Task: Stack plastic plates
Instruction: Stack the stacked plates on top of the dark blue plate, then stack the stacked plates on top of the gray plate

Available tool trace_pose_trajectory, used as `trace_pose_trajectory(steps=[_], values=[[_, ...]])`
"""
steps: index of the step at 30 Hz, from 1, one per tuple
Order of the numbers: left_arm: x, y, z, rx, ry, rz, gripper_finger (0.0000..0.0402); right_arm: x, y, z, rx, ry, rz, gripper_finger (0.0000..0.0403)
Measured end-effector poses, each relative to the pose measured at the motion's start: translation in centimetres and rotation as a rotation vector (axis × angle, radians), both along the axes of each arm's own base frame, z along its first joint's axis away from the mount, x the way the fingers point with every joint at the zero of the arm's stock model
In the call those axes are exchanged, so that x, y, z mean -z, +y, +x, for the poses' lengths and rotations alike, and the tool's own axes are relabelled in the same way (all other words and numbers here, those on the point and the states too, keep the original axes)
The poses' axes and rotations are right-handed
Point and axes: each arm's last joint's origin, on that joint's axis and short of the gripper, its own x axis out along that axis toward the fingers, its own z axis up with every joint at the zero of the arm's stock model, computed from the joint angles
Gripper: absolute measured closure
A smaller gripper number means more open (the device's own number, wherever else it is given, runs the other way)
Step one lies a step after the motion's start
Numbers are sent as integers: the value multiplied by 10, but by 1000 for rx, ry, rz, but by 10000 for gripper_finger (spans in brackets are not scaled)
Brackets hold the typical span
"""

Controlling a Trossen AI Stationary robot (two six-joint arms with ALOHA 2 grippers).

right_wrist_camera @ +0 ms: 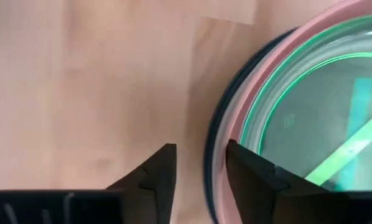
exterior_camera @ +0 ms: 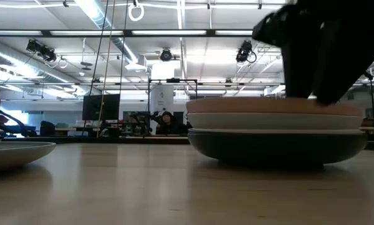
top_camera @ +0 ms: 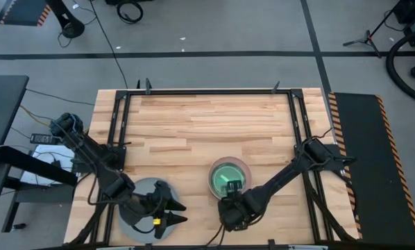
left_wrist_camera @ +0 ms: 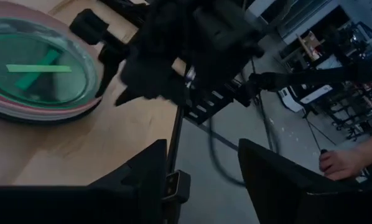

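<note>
Plates (top_camera: pixel 229 176) sit stacked at lower centre of the surface (top_camera: pixel 207 125); grey plate (top_camera: pixel 139 208) lies lower left. Right claw (top_camera: pixel 232 212) rests narrowly parted at the stack's edge. Left claw (top_camera: pixel 171 212) stands half open, empty.

Ceiling strip lights (exterior_camera: pixel 174 31) glare brightly at twelve o'clock in the low view, leaving the plate stack (exterior_camera: pixel 277 134) backlit and dark; the top plate (right_wrist_camera: pixel 316 130) bears green strips, and wrist views look dim, softly blurred
</note>
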Motion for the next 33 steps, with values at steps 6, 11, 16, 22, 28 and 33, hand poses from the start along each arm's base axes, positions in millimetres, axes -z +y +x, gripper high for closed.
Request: trace_pose_trajectory(steps=[6, 11, 16, 22, 28, 33], values=[[2, -11, -12, 38, 36, -75, 204, -21, 13, -9, 1, 35, 1, 250], [2, -21, -22, 62, 56, -139, 205, -27, 8, -20, 224, 90, -44, 251], [1, -21, -24, -7, 32, -143, 205, -32, 8, -25, 325, 110, -20, 245], [5, -23, -21, -68, 15, -158, 205, -70, -5, -37, 421, 18, 16, 207], [22, -31, -13, -127, 21, -136, 205, -120, -47, -55, 552, -134, 11, 154], [43, -31, 1, -303, -12, -117, 205, -130, -83, -68, 630, -174, 56, 132]])
